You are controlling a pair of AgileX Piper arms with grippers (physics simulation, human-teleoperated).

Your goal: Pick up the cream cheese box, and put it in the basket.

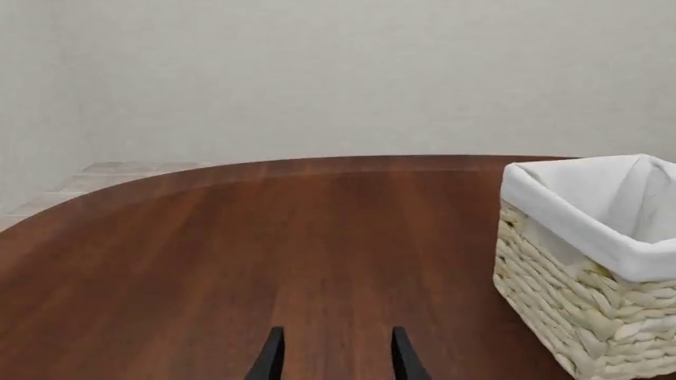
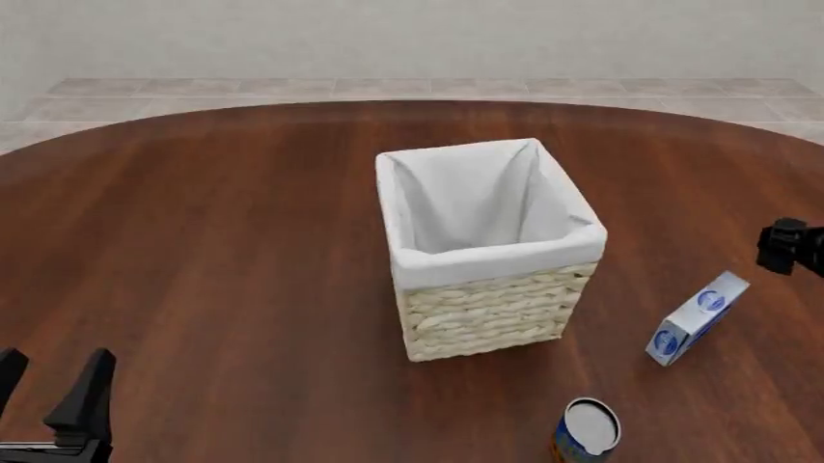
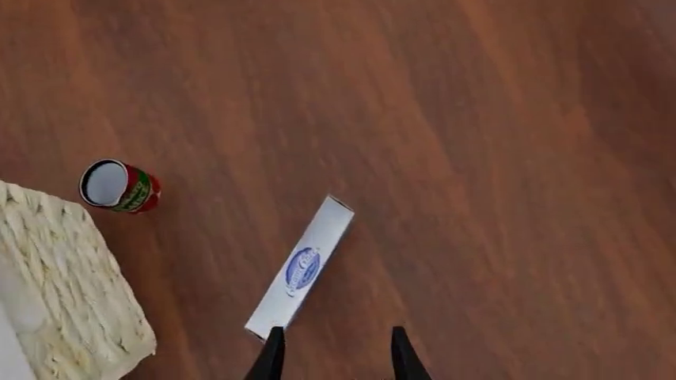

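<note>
The cream cheese box (image 2: 697,318), a small white carton with blue round logos, rests on the table to the right of the basket (image 2: 496,309). In the right wrist view the cream cheese box (image 3: 301,269) runs diagonally, one end close to a fingertip of my right gripper (image 3: 336,352), which is open, empty and apart from it. In the front view only a dark part of the right gripper (image 2: 788,246) shows at the right edge, beyond the box. My left gripper (image 1: 336,360) is open and empty at the near left, far from the basket (image 1: 571,301).
A round can with a white top (image 2: 589,431) stands at the near edge, in front of the basket and left of the box; another can (image 3: 119,186) shows in the right wrist view beside the basket's woven wall (image 3: 63,269). The brown wooden table (image 2: 206,241) has a rounded far edge.
</note>
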